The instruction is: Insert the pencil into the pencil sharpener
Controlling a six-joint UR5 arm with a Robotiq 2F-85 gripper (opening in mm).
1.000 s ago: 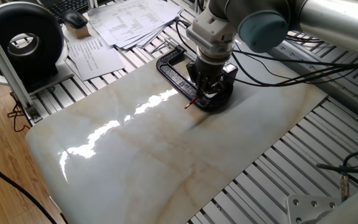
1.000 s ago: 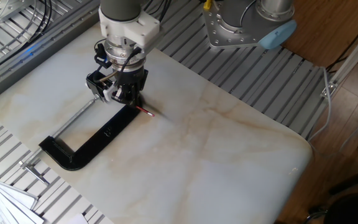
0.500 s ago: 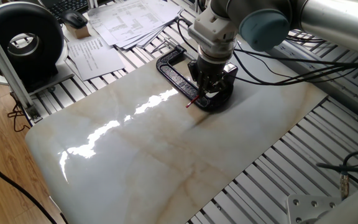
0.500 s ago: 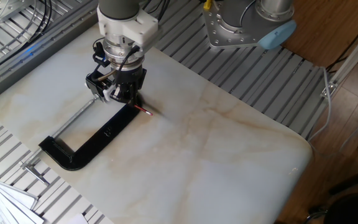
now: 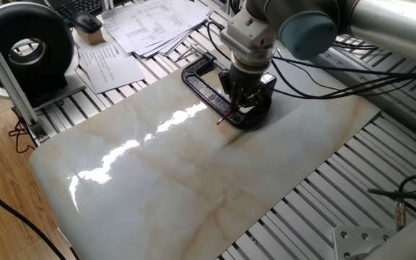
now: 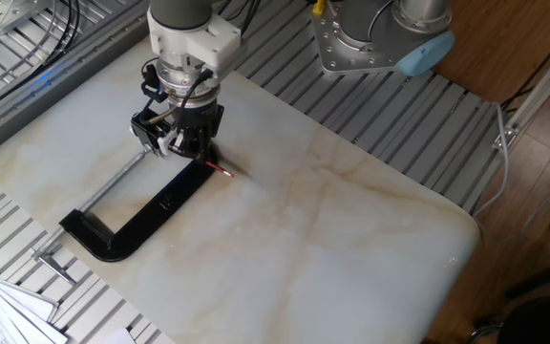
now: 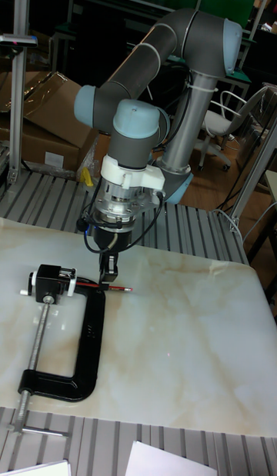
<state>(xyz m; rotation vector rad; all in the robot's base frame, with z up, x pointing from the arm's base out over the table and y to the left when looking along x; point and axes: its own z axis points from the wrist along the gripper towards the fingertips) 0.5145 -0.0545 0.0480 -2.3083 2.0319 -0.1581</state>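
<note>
My gripper (image 7: 108, 274) hangs low over the marble slab, shut on the dark-red pencil (image 7: 119, 289), which lies about level. The pencil's free end sticks out on the side away from the sharpener (image 5: 223, 118) (image 6: 223, 171). Its other end points at the pencil sharpener (image 7: 51, 280), a small black block with a white face held in the jaw of the black C-clamp (image 7: 83, 345). In one view the gripper (image 5: 238, 105) (image 6: 193, 145) covers the pencil's front part and most of the sharpener (image 6: 158, 137), so I cannot tell there whether the tip is inside it.
The clamp's screw rod (image 7: 32, 368) runs toward the slab's near edge. Papers (image 5: 150, 25), a keyboard and a black round device (image 5: 26, 47) lie beyond the slab (image 5: 193, 180). Cables (image 5: 323, 72) trail behind the arm. Ribbed metal tabletop surrounds the slab.
The gripper with the pencil has crept a few pixels toward the sharpener. The clamp has not moved.
</note>
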